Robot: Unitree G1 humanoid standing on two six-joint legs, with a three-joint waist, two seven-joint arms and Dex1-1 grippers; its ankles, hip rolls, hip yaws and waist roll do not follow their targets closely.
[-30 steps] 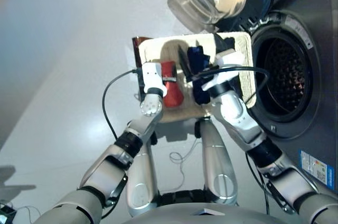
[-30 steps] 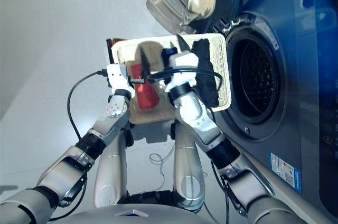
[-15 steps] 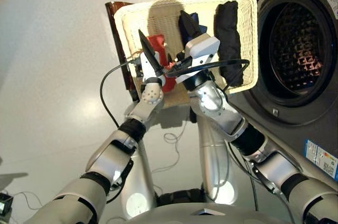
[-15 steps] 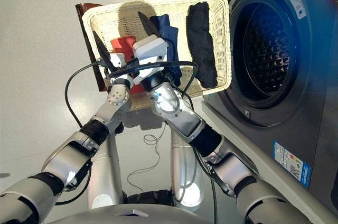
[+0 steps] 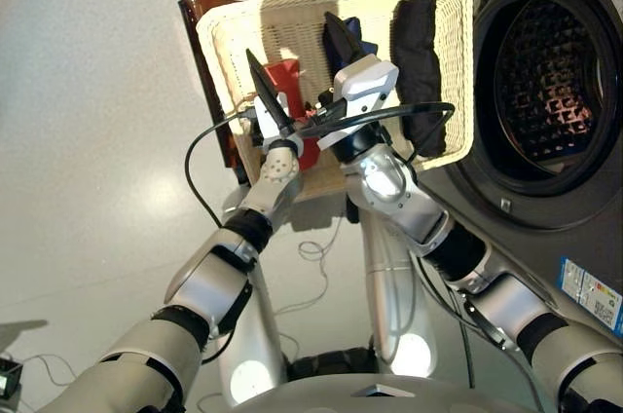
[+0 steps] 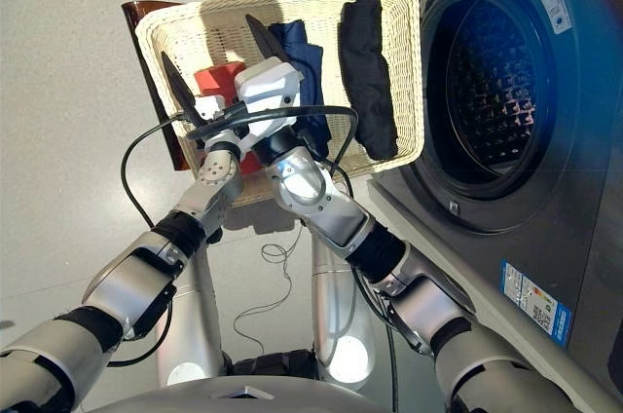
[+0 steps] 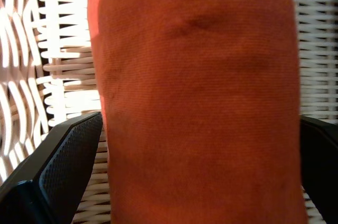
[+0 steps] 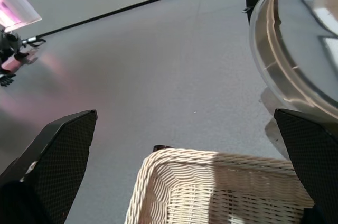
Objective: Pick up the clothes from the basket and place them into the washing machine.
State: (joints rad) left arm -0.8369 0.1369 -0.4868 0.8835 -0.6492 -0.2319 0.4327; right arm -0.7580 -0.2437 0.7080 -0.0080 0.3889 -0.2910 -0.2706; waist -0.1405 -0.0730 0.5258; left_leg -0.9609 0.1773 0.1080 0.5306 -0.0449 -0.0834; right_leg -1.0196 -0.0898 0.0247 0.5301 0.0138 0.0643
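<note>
Left gripper (image 7: pixel 185 171) lowered, fingers now straddling coral-red bundle (image 7: pixel 195 97)

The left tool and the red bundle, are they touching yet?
Apart. In the left wrist view the coral-red bundle lies between the left tool's open fingers, with white basket weave showing in the gap beside one finger.

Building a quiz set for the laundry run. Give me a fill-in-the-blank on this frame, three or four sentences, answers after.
1. The left gripper has its open fingers on either side of the ____ cloth bundle.
2. The black cloth bundle lies in the cream wicker basket on the side nearest the ____.
3. The washing machine's drum holds ____ clothes.
4. The right gripper holds nothing and its fingers are ____.

Missing words: coral-red; washing machine; no; open
</note>
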